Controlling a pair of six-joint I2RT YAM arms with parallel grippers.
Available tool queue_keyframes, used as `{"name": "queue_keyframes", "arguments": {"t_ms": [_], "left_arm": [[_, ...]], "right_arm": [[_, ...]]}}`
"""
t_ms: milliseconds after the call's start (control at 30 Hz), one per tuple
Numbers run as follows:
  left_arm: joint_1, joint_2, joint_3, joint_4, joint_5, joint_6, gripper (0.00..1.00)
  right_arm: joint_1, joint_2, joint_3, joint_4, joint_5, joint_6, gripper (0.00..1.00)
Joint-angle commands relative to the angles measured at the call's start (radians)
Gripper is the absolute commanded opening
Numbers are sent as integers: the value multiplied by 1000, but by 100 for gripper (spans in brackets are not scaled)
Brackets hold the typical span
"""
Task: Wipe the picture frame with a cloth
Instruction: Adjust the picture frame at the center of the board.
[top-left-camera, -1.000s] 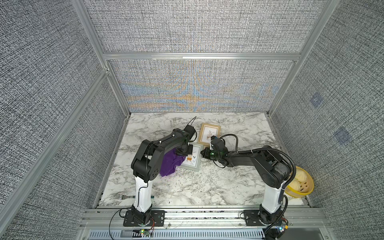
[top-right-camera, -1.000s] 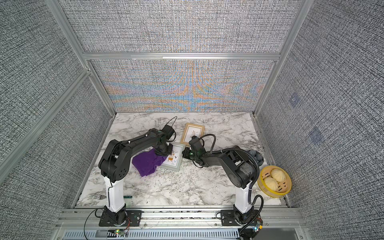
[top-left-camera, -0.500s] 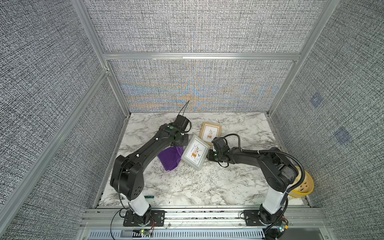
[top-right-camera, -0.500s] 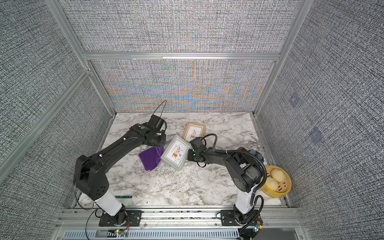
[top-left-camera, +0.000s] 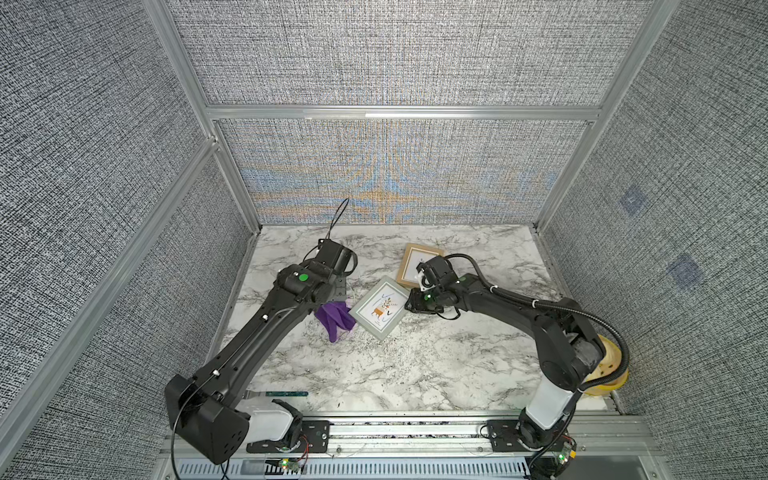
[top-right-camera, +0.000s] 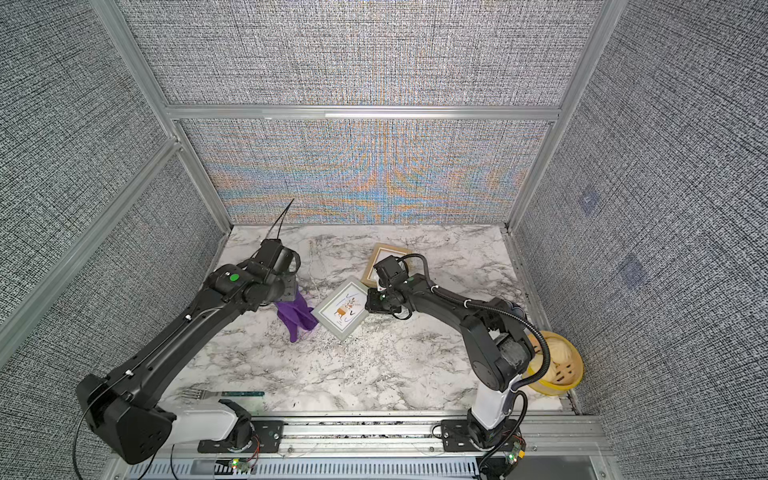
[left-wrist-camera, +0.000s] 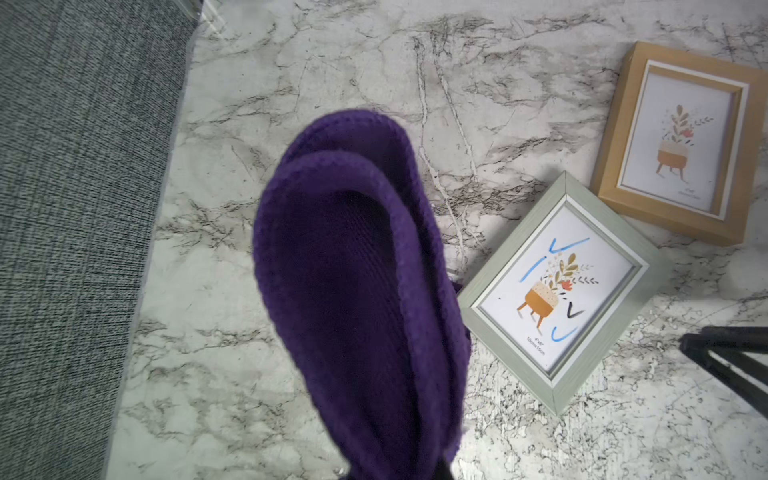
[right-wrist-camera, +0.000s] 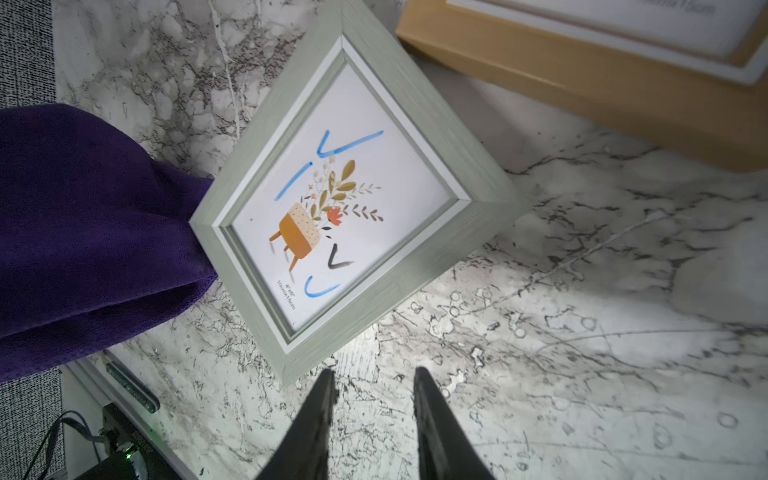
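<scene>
The picture frame (top-left-camera: 379, 308) (top-right-camera: 343, 308) is grey-green and lies flat mid-table, turned like a diamond. Blue and black pen marks show on its glass (right-wrist-camera: 328, 212) (left-wrist-camera: 557, 286). The purple cloth (top-left-camera: 336, 321) (top-right-camera: 296, 315) (left-wrist-camera: 357, 291) (right-wrist-camera: 83, 257) hangs bunched from my left gripper (top-left-camera: 337, 300), which is shut on its top. The cloth's lower end touches the frame's left corner. The left fingers are hidden by the cloth. My right gripper (right-wrist-camera: 374, 372) (top-left-camera: 410, 302) is open at the frame's right corner, with only marble between its fingers (right-wrist-camera: 326, 399).
A wooden picture frame (top-left-camera: 417, 262) (left-wrist-camera: 681, 141) lies just behind the grey one, beside my right wrist. A fork (top-right-camera: 220, 392) lies at the front left edge. A yellow bowl of buns (top-right-camera: 557, 368) stands at the front right behind my right arm's base. Fabric walls close three sides.
My right gripper has opened and let go of the grey frame's edge. The frame has turned into a diamond position. My left arm has lifted the cloth off the frame and drawn it left.
</scene>
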Motion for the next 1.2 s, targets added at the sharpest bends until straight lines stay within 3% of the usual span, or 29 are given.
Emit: {"name": "queue_keyframes", "arguments": {"t_ms": [0,367,633,1167], "left_arm": [[2,-41,37,-57,-94,8,0],[24,-172,218,-194,-226,55,0],[34,-172,218,-125,-110,52,0],[41,-158,180,-103,-51,56,0]], "right_arm": [[26,24,59,-9,2,-38,41],[168,335,466,-42,60,-94,45],[196,574,748,-124,80,-90,38],[207,718,916,-344,85,-136,36]]}}
